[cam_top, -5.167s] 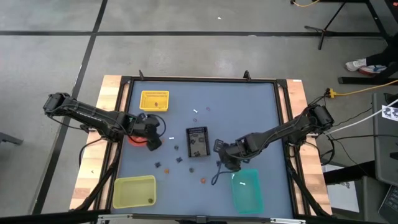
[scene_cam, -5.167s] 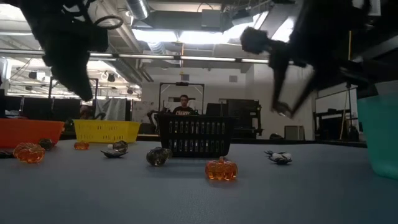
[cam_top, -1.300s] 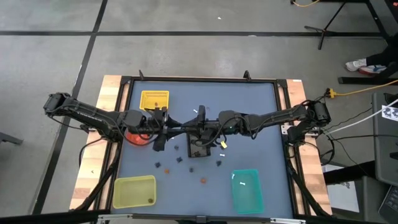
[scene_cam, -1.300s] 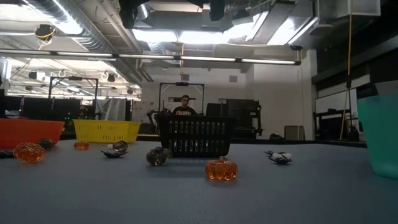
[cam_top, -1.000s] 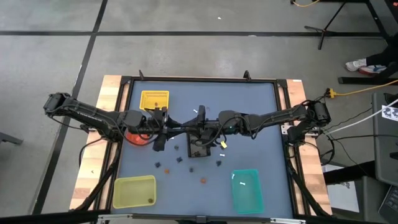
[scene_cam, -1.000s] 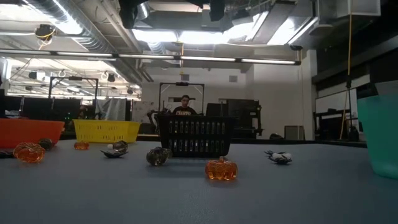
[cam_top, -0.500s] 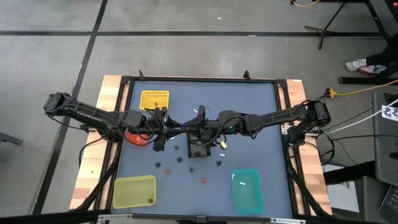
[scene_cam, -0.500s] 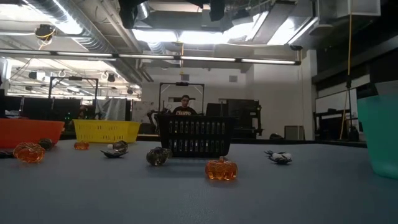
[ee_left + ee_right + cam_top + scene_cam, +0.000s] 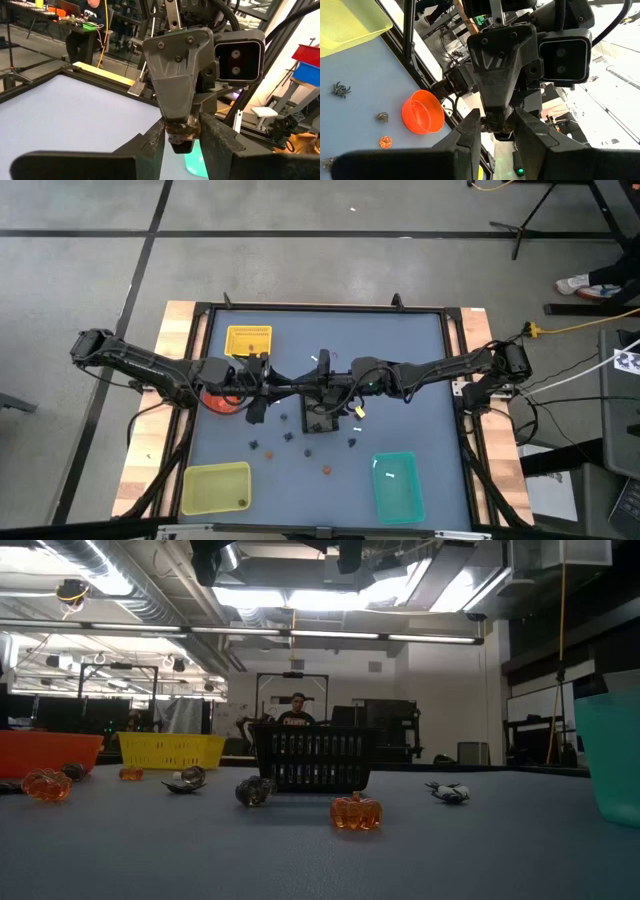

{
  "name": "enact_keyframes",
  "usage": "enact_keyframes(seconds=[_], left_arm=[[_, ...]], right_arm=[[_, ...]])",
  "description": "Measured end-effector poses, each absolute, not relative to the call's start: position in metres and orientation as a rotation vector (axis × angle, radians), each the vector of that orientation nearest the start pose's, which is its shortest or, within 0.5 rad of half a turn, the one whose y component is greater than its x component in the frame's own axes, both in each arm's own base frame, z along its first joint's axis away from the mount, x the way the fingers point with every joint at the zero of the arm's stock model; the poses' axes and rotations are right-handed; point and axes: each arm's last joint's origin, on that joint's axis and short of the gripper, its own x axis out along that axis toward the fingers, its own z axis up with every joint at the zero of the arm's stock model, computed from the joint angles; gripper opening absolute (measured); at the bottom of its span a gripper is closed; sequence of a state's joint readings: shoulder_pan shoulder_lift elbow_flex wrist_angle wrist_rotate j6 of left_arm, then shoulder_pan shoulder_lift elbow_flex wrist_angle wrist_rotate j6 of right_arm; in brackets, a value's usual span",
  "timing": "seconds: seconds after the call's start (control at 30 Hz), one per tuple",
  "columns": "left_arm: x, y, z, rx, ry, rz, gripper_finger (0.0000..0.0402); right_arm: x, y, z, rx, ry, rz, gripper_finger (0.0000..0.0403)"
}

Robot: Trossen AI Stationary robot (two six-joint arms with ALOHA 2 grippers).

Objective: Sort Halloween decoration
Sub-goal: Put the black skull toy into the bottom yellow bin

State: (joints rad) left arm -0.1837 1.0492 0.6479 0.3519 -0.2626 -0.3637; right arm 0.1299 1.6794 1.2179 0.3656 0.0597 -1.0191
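Note:
My left gripper (image 9: 303, 387) and my right gripper (image 9: 336, 385) meet tip to tip in mid-air above the black tray (image 9: 317, 420). Each is shut on the same small dark brownish trinket (image 9: 183, 129), which the high view hides. Other tiny decorations lie on the blue mat: an orange pumpkin (image 9: 355, 812), a dark lump (image 9: 255, 791), a spider (image 9: 447, 792) and more dark pieces (image 9: 268, 452). More trinkets lie inside the black tray. My left gripper pinches the dark trinket's sides (image 9: 172, 133) between its two fingers, reaching level from the table's left. The trinket is lifted clear, high above the tray. My right gripper pinches the same trinket (image 9: 498, 126) between its two fingers, reaching level from the table's right, straight opposite the left gripper.
An orange bowl (image 9: 222, 401) and a yellow basket (image 9: 248, 341) stand at the left. A yellow-green tray (image 9: 215, 487) sits at the near left and a teal container (image 9: 397, 485) at the near right. A person (image 9: 296, 712) sits beyond the far edge.

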Motion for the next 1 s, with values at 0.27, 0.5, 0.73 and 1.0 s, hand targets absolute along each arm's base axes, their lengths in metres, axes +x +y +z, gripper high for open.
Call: enact_keyframes(seconds=[0.27,0.5,0.73,1.0], left_arm=[[0.23,-0.034,0.287,-0.351,0.033,0.103,0.0091],[0.23,-0.034,0.287,-0.352,0.032,0.104,0.0091],[0.23,-0.035,0.285,-0.348,0.049,0.102,0.0091],[0.23,-0.035,0.279,-0.332,0.115,0.108,0.0091]], right_arm=[[0.388,0.05,0.301,-1.026,0.044,0.125,0.0167],[0.388,0.05,0.301,-1.026,0.047,0.123,0.0204],[0.387,0.049,0.296,-1.032,0.114,0.136,0.0203],[0.381,0.043,0.275,-1.031,0.409,0.072,0.0202]])
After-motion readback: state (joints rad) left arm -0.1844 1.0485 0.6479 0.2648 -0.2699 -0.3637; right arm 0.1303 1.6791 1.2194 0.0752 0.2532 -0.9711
